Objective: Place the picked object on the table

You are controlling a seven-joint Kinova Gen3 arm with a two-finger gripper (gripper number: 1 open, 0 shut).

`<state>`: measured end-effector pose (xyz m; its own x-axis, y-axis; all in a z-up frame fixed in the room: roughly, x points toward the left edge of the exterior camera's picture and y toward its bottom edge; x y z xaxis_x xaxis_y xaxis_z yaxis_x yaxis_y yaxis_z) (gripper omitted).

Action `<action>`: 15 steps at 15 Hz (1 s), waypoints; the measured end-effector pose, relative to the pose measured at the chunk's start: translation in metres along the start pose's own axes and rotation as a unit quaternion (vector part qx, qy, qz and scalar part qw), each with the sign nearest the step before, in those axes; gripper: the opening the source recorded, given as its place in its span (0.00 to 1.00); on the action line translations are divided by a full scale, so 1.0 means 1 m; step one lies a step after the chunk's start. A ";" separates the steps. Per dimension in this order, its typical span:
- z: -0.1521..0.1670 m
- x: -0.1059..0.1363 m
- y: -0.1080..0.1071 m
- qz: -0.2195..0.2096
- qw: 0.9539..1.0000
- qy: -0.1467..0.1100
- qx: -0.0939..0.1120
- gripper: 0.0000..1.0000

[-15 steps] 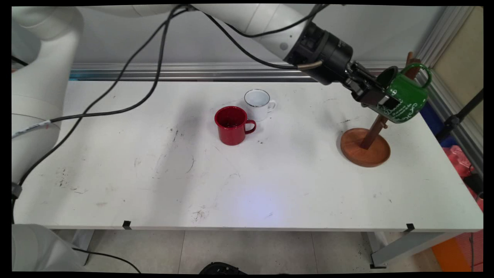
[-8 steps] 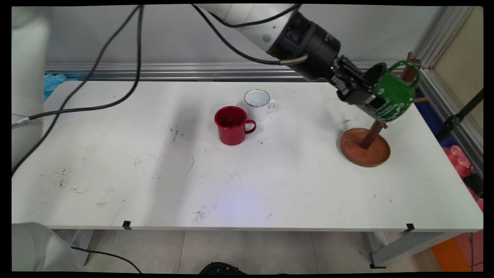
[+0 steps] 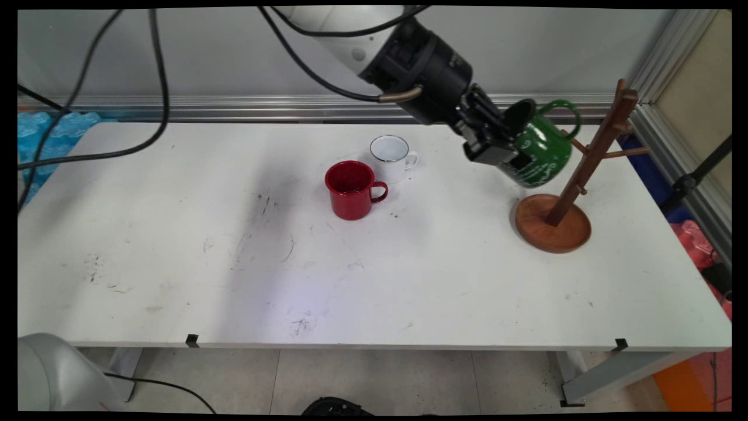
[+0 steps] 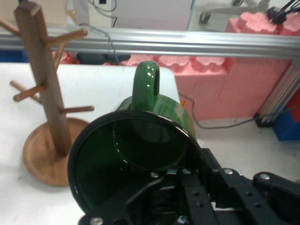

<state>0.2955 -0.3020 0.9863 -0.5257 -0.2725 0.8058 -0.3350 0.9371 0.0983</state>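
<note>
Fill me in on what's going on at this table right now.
The Kinova arm's gripper is shut on a green mug, held tilted in the air just left of the wooden mug tree, clear of its pegs. The jaws clamp the mug's rim. A red mug and a white mug stand upright near the middle of the white table, close together.

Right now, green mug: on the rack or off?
Off. The tool holds the green mug tilted in the air, left of the wooden rack, clear of its pegs.
</note>
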 end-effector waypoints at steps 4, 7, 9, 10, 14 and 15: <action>-0.019 -0.003 0.013 -0.003 0.999 -0.025 0.029 0.00; -0.032 -0.006 0.021 -0.005 0.997 -0.050 0.058 0.00; -0.037 -0.009 0.026 -0.006 0.994 -0.071 0.077 0.00; -0.039 -0.011 0.029 -0.006 0.993 -0.083 0.086 0.00; -0.040 -0.017 0.037 -0.005 0.985 -0.126 0.115 0.00; -0.039 -0.019 0.039 -0.006 0.983 -0.136 0.120 0.00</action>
<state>0.3229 -0.2521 0.9979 -0.6992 -0.3618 0.6166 -0.5000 0.8639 -0.0601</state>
